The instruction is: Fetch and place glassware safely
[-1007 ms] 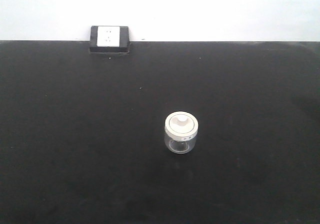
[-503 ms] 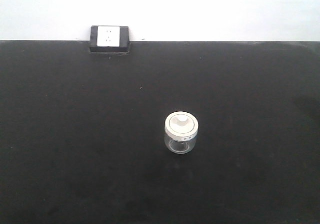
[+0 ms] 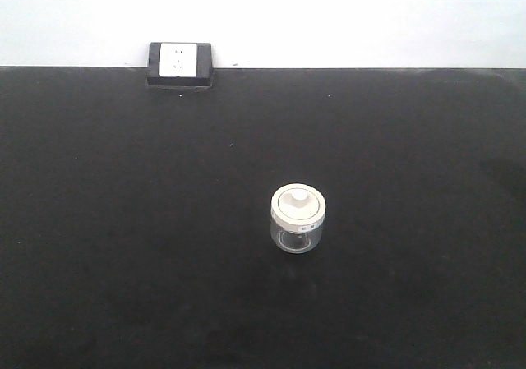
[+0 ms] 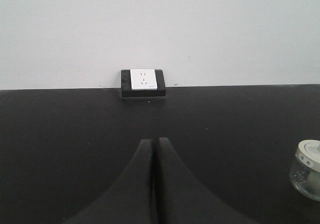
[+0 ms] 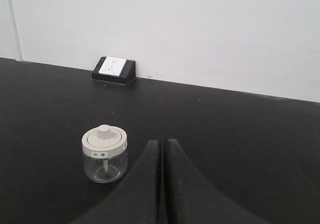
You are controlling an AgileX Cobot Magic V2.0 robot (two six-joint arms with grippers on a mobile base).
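Compared with the earlier front-facing frames, nothing differs: the glass jar (image 3: pixel 298 219) and the socket box (image 3: pixel 180 65) occupy the same positions, and no arm enters that view.

Item count — one glass jar, one socket box, two grippers.

The glass jar stands upright on the black tabletop (image 3: pixel 123 221), slightly right of the tabletop's centre and well clear of every edge. It is small, squat and clear, closed by a round white lid (image 3: pixel 299 203) with a central white knob. A small label is visible on the lid rim in the right wrist view; its text is too small to read. A thin pale piece shows inside the jar.

The socket box sits at the far edge of the tabletop, left of centre, against the white wall (image 3: pixel 370 16). It is well apart from the jar.

Left gripper (image 4: pixel 154 146): fingers pressed together, holding nothing; the jar appears at the right border of its view, partly cut off.

Right gripper (image 5: pixel 162 146): fingers pressed together, holding nothing — the jar stands just left of the fingers, not touching them.
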